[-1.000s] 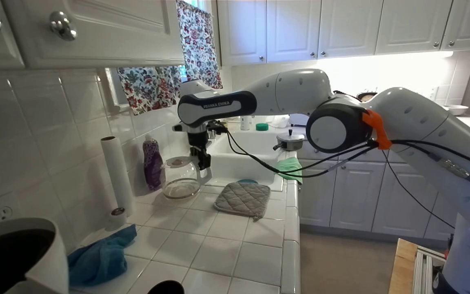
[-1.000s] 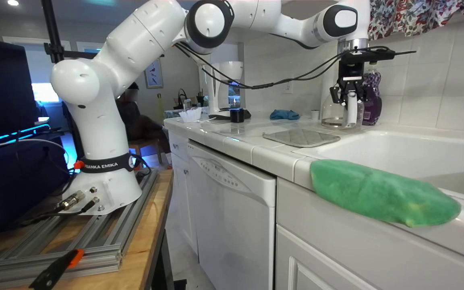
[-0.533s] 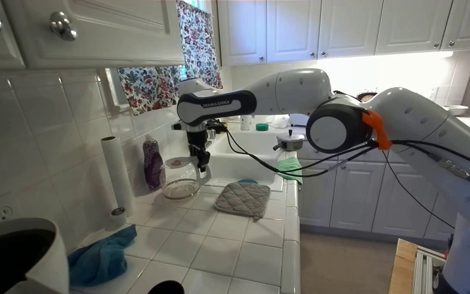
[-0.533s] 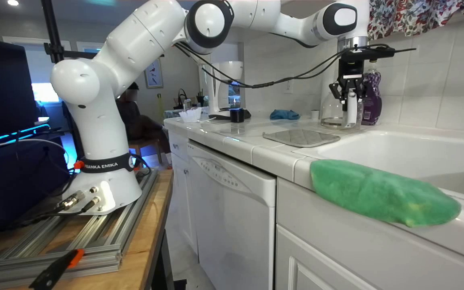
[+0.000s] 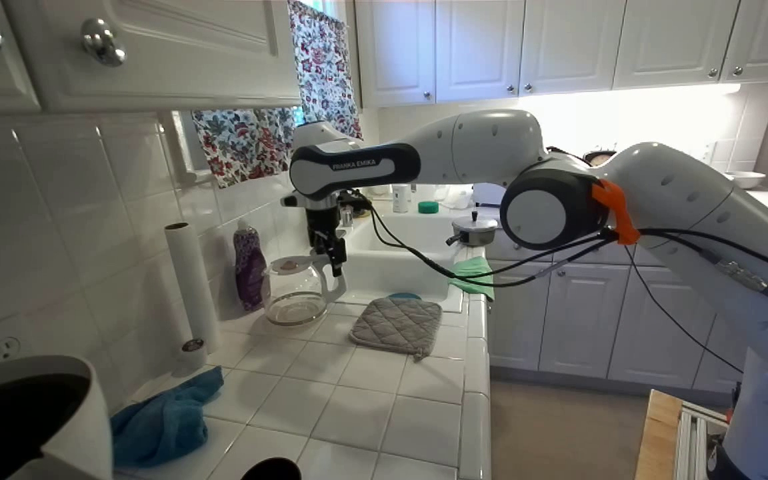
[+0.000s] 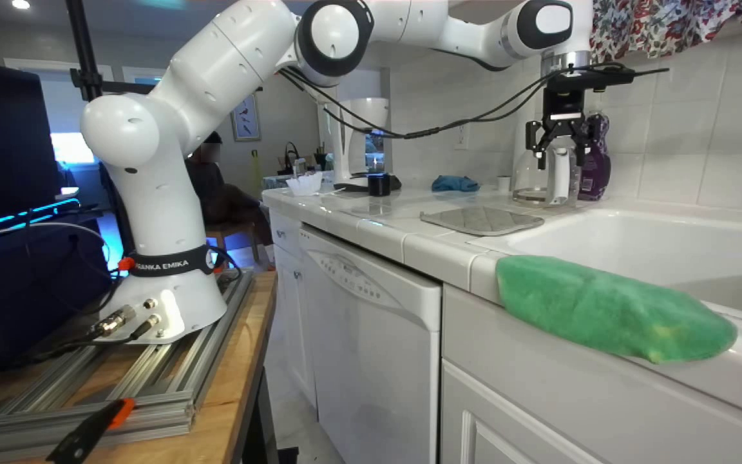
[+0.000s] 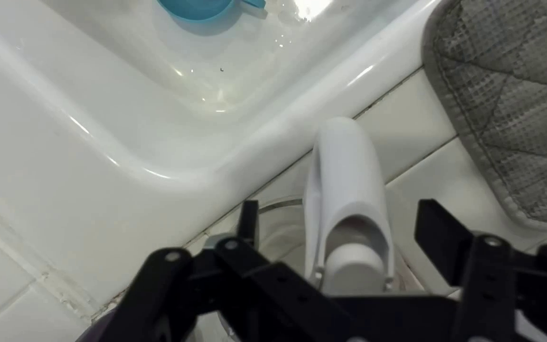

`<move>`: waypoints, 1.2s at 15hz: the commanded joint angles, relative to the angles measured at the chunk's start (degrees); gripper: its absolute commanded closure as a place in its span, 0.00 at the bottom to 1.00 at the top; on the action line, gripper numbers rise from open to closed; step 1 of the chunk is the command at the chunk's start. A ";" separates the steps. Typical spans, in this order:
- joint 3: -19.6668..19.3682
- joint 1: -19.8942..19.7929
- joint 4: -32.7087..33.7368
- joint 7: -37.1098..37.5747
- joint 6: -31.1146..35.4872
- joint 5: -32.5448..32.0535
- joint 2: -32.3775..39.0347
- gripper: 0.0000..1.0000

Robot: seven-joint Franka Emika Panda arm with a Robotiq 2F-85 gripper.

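Straddling without a grip: jaws spread about a carafe

In an exterior view, the carafe, a rounded glass pot, stands upright on the glazed tile counter, near the sink, a purple bottle and a quilted grey pad. Its wall is probably stiff, slick and brittle; its weight depends on any liquid inside, which is not plain to see.

In an exterior view, the black, jointed gripper points down over the handle of the carafe, a smooth white bar, apparently moulded plastic. A limp green cloth drapes over the glossy sink's front edge.

In the wrist view, the fingers stand wide apart, one on each side of the handle with a gap at both; nothing is held. The handle is rounded at one end and hollowed by an oval recess towards the other. Its long sides seem to offer the surest hold, at mid-length, clear of recess and glass; firm, even pressure should suit so rigid and polished a part. The pad shows a coarse weave and stitched seams.
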 commanded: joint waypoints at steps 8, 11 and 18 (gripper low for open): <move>0.28 1.06 3.72 -1.67 -1.12 -0.40 0.19 0.26; 0.18 1.38 3.84 -1.76 -0.68 -0.46 0.19 0.50; 0.12 1.53 3.98 -2.14 -0.07 -0.48 0.19 0.92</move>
